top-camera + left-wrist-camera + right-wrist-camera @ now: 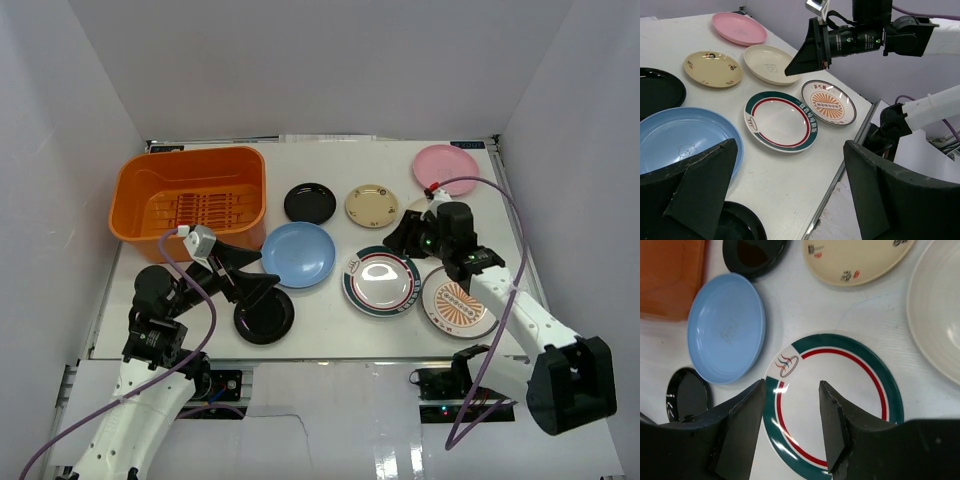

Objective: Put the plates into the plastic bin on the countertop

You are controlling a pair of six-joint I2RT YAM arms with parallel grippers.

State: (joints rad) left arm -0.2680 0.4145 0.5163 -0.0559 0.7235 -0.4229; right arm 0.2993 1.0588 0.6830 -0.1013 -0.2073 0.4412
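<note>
Your left gripper hangs spread and empty over the near black plate. Your right gripper, also spread, hovers above the green-rimmed plate. Thin rims could slip a shallow pinch, and your arms may clash reaching the far-left bin.

The bin is coloured orange; a white plate is rimmed green and red; a cream plate is dotted, perhaps florally.
</note>
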